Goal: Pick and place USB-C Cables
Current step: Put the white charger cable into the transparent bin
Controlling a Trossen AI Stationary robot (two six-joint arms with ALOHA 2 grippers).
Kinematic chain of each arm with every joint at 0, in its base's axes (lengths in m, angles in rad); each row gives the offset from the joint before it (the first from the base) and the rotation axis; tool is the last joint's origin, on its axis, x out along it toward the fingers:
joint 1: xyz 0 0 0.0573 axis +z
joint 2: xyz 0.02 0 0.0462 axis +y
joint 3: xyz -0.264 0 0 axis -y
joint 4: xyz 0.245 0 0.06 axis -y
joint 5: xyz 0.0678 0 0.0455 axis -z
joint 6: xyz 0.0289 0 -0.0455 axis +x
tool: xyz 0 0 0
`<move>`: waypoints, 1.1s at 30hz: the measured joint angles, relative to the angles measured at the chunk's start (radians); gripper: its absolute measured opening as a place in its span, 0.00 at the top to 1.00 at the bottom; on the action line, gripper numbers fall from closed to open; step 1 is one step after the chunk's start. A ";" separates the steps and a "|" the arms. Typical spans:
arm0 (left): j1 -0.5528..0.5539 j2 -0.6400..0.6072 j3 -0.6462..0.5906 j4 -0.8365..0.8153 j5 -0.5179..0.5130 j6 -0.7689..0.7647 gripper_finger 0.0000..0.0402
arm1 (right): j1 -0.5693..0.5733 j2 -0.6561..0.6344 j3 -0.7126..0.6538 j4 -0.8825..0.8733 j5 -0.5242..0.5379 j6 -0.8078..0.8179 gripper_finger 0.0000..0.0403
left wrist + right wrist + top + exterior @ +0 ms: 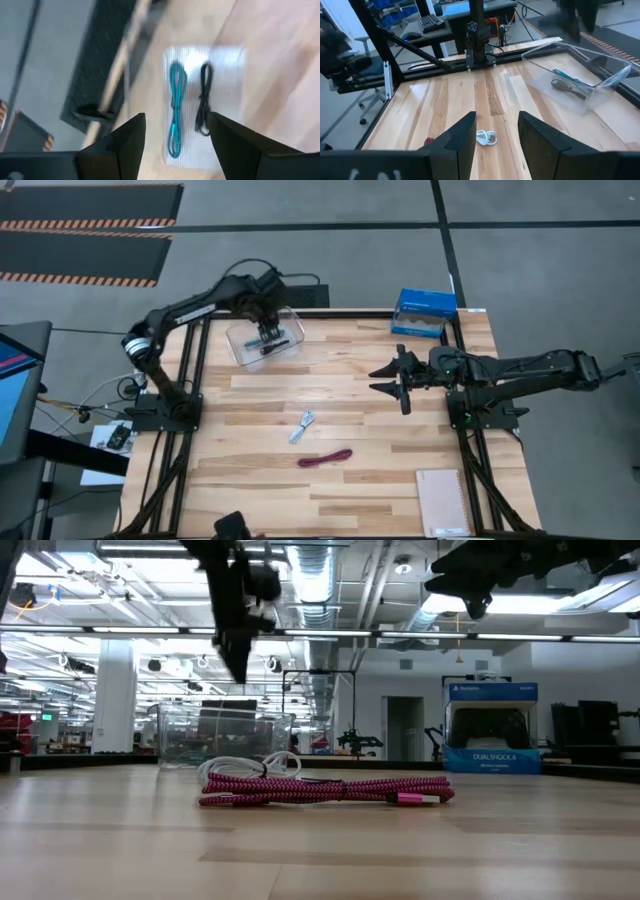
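Wooden slatted table (pixel 250 490): we list a white-grey cable (pixel 303 425) and maroon cable (pixel 324 458) mid-table; black cable (pixel 277 347) inside the clear plastic bin (pixel 240 350), far left. Left gripper (pixel 268 332) open above the bin; right gripper (pixel 392 377) open, idle.

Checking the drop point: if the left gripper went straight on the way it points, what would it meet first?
Probably the clear bin, the left gripper, open, points between its teal cable and black cable.
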 joint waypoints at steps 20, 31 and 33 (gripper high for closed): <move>-0.584 -0.698 -0.105 0.087 -0.115 -0.333 0.49 | 0.020 0.343 0.068 0.295 -0.104 0.027 0.58; -0.824 -0.928 -0.601 0.430 -0.190 -0.553 0.49 | 0.020 0.694 0.401 0.154 -0.237 -0.241 0.54; -0.844 -0.935 -0.672 0.496 -0.191 -0.577 0.49 | 0.020 0.741 0.452 0.112 -0.237 -0.276 0.50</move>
